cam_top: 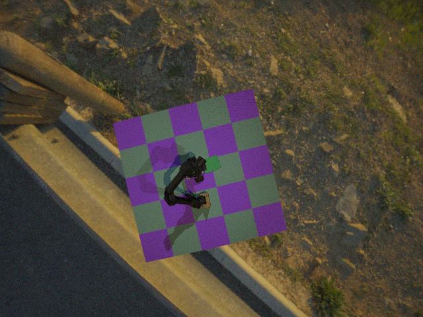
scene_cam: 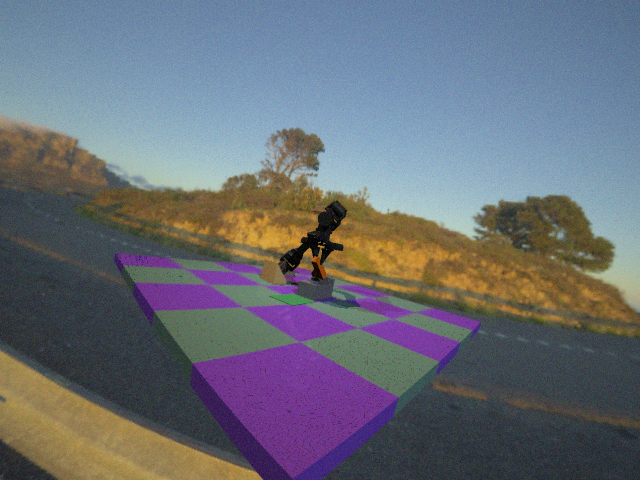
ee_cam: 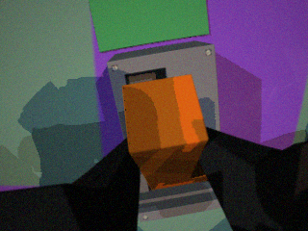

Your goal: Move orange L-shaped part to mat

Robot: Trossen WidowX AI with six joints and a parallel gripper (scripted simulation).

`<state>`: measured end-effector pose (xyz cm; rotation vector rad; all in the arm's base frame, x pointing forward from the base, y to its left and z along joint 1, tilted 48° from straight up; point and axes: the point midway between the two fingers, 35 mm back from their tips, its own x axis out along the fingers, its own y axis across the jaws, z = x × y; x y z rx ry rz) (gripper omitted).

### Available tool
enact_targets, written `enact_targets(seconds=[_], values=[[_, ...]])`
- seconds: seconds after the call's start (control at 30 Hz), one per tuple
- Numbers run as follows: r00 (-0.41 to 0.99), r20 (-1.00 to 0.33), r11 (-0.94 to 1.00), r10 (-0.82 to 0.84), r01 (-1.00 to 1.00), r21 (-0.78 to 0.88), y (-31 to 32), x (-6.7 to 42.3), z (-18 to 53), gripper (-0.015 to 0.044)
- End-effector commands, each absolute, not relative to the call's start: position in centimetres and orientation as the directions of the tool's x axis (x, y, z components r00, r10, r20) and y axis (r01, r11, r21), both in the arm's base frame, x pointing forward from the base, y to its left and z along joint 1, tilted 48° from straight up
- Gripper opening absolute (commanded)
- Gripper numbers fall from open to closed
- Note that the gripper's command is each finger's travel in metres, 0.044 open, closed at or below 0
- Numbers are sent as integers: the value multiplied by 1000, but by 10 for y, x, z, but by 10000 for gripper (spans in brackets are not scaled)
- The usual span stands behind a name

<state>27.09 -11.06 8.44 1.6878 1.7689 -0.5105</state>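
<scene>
My gripper (scene_cam: 319,259) (ee_cam: 165,140) is shut on the orange part (scene_cam: 318,269) (ee_cam: 161,113), with a finger on either side. The part hangs steeply tilted above the grey tray (scene_cam: 314,290) (ee_cam: 192,62). Its lower end is close to the tray top; I cannot tell the exact gap. The dark pocket (ee_cam: 160,73) shows partly past the part in the wrist view; the rest is hidden behind the part. The green mat (cam_top: 214,164) (scene_cam: 291,299) (ee_cam: 154,24) lies flat just beyond the tray's far edge in the wrist view. In the top view the arm hides the part and the tray.
The arm's base stands by a tan block (cam_top: 207,200) (scene_cam: 271,272), to the left of the tray in the exterior view. The tray stands higher than the mat. All stand on a purple and green checkered table top (cam_top: 263,161) (scene_cam: 297,322).
</scene>
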Motion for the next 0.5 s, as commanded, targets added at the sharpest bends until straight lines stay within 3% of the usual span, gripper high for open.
enact_targets(seconds=[0.0,0.47], values=[[23,-679,109,734,983,151,-122,273,75,0],[22,-681,111,732,982,151,-163,278,32,0]])
